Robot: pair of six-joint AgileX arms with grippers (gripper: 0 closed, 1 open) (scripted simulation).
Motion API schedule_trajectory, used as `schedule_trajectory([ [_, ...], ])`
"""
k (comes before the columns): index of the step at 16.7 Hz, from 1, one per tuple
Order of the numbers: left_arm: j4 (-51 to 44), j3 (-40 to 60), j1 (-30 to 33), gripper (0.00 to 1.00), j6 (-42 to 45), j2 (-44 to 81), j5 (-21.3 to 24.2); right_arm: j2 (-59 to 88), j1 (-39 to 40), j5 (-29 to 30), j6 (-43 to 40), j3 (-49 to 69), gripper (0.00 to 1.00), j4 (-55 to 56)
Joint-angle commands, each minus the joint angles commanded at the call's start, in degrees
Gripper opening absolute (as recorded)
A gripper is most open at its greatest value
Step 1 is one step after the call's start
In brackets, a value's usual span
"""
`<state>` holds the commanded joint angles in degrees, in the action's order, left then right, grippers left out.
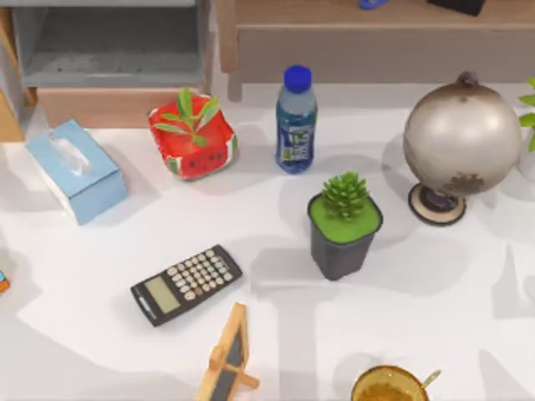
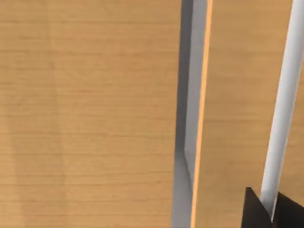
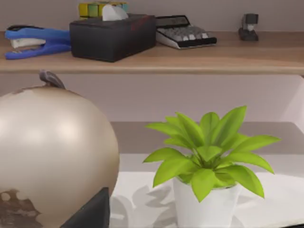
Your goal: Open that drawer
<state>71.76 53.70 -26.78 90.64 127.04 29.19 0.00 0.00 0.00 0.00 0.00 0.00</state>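
Showing left end effector (image 2: pixel 273 211) fingers pinching drawer handle (image 2: pixel 282 114), wooden drawer front (image 2: pixel 95 114) alongside

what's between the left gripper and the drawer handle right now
Nothing visible. In the left wrist view the left gripper is already right at the drawer's white bar handle, with the bar running down between its dark jaws against the wooden drawer front.

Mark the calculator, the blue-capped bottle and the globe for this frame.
calculator (image 1: pixel 186 285), top view, on its keypad.
blue-capped bottle (image 1: pixel 295 132), top view, on its label.
globe (image 1: pixel 461 138), top view, on the middle of the sphere.
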Motion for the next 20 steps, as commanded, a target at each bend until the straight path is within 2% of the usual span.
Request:
schedule_trajectory([
  [6, 0.61, -0.79, -0.42, 0.00, 0.02, -0.34, 0.26, 0.00, 0.00, 0.00, 0.00, 0.00, 1.00, 0.00],
  [12, 6.44, -12.57, -4.61, 0.00, 0.17, -4.82, 4.54, 0.00, 0.00, 0.00, 0.00, 0.00, 1.00, 0.00],
  [18, 7.61, -13.70, -5.14, 0.00, 0.36, -5.67, 5.18, 0.00, 0.00, 0.00, 0.00, 0.00, 1.00, 0.00],
  [20, 9.01, -15.80, -6.43, 0.00, 0.37, -6.56, 6.68, 0.00, 0.00, 0.00, 0.00, 0.00, 1.00, 0.00],
])
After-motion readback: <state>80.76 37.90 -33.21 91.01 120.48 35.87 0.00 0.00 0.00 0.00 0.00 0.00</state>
